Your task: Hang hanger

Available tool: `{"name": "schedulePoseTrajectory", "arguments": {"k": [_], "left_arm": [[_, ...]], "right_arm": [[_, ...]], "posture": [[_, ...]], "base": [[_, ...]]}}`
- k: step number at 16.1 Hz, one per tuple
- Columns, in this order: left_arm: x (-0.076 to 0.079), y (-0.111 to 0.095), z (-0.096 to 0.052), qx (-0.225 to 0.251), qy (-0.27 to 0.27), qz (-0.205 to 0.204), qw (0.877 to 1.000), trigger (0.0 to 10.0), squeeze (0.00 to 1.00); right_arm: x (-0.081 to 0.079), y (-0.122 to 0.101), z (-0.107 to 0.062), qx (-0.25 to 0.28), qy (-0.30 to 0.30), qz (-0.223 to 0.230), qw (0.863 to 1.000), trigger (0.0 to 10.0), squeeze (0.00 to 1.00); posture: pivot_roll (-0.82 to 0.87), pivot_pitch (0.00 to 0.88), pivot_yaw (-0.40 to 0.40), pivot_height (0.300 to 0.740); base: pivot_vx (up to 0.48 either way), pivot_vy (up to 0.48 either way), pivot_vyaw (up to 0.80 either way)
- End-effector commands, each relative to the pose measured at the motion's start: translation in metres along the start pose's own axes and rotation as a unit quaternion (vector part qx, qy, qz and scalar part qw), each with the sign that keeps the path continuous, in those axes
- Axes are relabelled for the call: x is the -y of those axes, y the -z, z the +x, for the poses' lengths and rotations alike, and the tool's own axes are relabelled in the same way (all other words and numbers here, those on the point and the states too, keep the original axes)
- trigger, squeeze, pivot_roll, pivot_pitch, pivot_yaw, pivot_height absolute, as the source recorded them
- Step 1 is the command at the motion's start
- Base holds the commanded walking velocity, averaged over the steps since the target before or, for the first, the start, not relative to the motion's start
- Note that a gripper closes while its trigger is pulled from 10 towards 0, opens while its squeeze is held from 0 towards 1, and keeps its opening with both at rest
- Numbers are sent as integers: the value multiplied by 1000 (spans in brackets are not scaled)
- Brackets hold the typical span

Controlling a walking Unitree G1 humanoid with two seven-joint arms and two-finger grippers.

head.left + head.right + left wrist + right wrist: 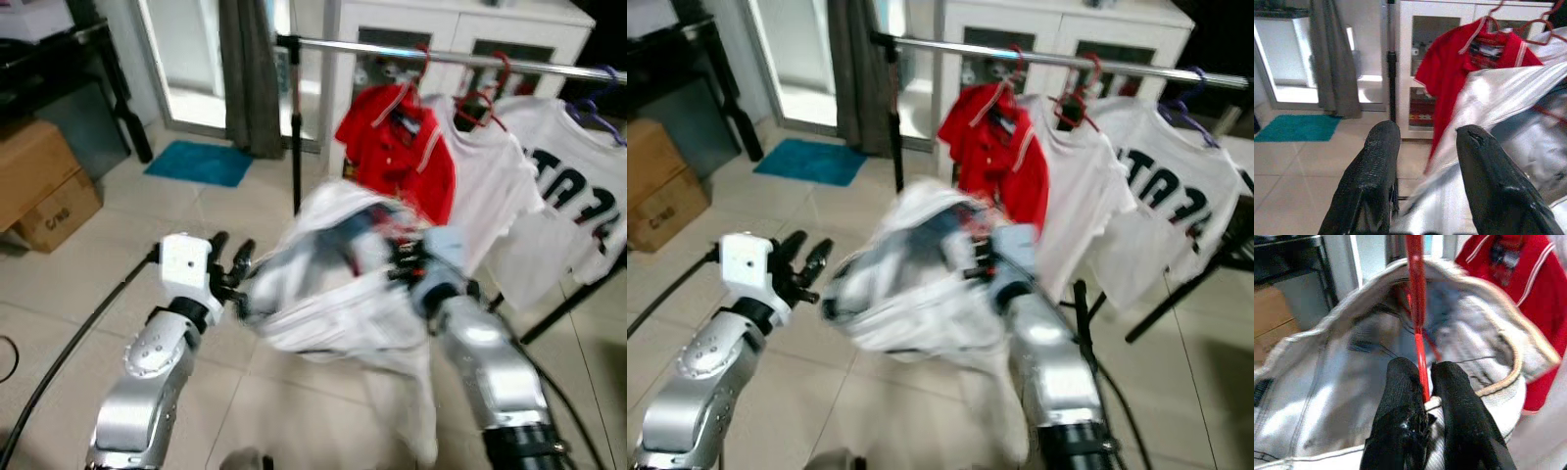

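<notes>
A red hanger (1417,293) carries a white garment (323,294), held up in front of me and blurred. My right gripper (1422,369) is shut on the hanger's thin red stem, just above the garment's waistband. In the left eye view this gripper (407,259) sits below the clothes rail (392,49). My left gripper (230,257) is open at the garment's left edge. In the left wrist view the white cloth passes just beyond its fingers (1378,161); whether they touch it is unclear.
On the rail hang a red shirt (397,147), a white shirt (490,186) and a lettered white shirt (578,206). The rail's black upright (295,127) stands at its left end. Cardboard boxes (44,186) stand far left, a teal mat (201,163) beyond, a white cabinet (460,29) behind.
</notes>
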State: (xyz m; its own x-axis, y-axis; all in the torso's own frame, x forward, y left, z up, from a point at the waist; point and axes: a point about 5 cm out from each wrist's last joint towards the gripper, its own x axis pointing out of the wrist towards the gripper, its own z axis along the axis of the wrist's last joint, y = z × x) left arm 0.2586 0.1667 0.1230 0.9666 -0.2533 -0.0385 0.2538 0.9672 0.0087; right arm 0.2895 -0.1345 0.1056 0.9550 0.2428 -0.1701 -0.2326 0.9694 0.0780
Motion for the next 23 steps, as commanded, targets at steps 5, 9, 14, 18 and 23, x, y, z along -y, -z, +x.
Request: {"name": "schedulePoseTrajectory", "arguments": {"k": [5,9,14,18,23], "left_arm": [[-9,-5,0,6,-11,11,1000,10000,0],[-9,-6,0,4,-9,12,1000,10000,0],[-9,-6,1,4,-6,14,1000,10000,0],[-9,-6,2,4,-3,14,1000,10000,0],[-9,-6,2,5,1,16,1000,10000,0]], "right_arm": [[-12,-19,4,41,-23,11,999,10000,0],[-12,-18,4,40,-20,14,999,10000,0],[-12,-18,5,41,-21,19,999,10000,0],[-13,-18,5,41,-20,20,999,10000,0],[-14,-18,5,42,-21,21,999,10000,0]], "posture": [[24,0,-10,705],[23,0,-5,705],[25,0,0,705],[25,0,3,705],[27,0,4,705]], "base": [[318,0,0],[320,0,0],[323,0,0],[334,0,0],[353,0,0]]}}
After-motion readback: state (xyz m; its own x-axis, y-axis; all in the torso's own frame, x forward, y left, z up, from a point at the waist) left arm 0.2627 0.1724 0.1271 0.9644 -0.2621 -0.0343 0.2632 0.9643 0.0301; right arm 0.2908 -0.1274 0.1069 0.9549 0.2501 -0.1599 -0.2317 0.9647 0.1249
